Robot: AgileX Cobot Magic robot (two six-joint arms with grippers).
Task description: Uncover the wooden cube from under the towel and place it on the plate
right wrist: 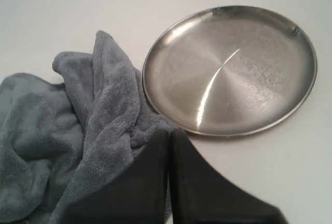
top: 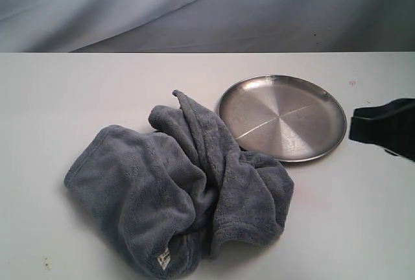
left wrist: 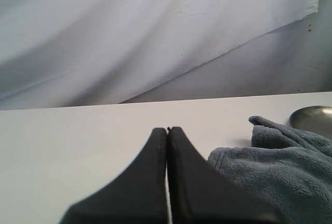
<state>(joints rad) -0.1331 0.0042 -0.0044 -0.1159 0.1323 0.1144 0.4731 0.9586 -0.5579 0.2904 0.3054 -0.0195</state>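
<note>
On white table (top: 52,85), towel (top: 149,189); grey backdrop (top: 130,8)

Staged lab test bench: plain white table (top: 58,85), draped grey backdrop cloth (top: 130,8).

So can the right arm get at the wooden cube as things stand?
Probably not yet. No cube shows; the bunched towel presumably hides it, so the shut right gripper must pull the towel aside first.

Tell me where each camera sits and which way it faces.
Exterior: raised, off the arms, angled down at towel and plate; right pincer at its right edge.
Left wrist: low behind shut left pincer, facing across the table to the backdrop.
Right wrist: above shut right pincer, facing down on the plate.
All share towel and plate.
</note>
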